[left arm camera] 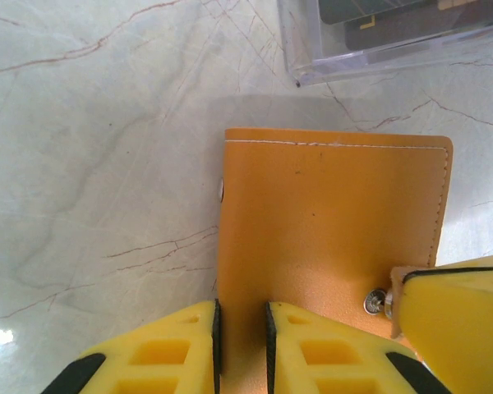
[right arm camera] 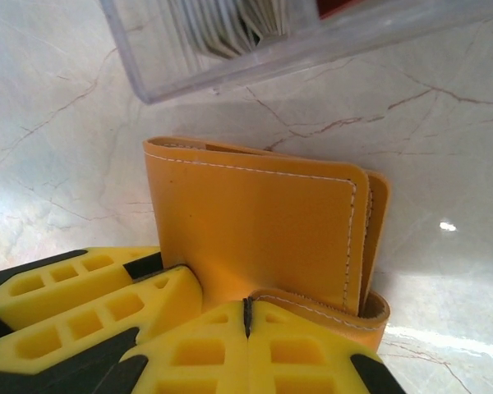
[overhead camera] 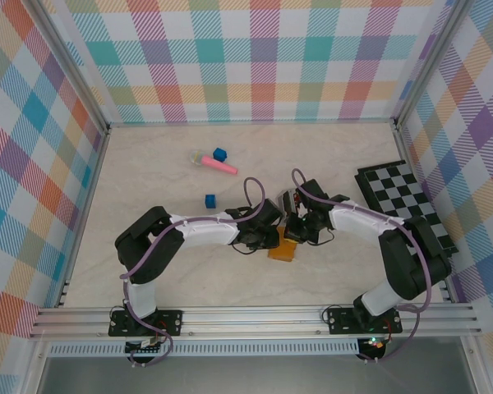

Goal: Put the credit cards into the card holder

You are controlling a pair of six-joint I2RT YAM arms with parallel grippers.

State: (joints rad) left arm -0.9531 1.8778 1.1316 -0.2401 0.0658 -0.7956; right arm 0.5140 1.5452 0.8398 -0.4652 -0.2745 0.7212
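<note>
The card holder lies folded shut on the marble table, near its middle and just this side of a clear plastic box; the credit cards stand inside that box, so none has reached a slot; as I judge it, the task is at its opening step, with the wallet to be unfolded and every card yet to be lifted out and slid in; the left gripper is part open astride the holder's near edge, the leather passing between its two yellow fingers; the right gripper has its fingers pressed together at the snap flap, which curls away from the tips, and it appears to pinch that thin strap, though the exact bite is hard to make out; the metal snap shows just beside the right finger in the left wrist view; from above, both arms reach inward from their bases, elbows thrown outward, forearms converging so the two wrists meet over the holder, tipped downward; a pink object, two blue cubes and a chequered board lie well apart from the work
</note>
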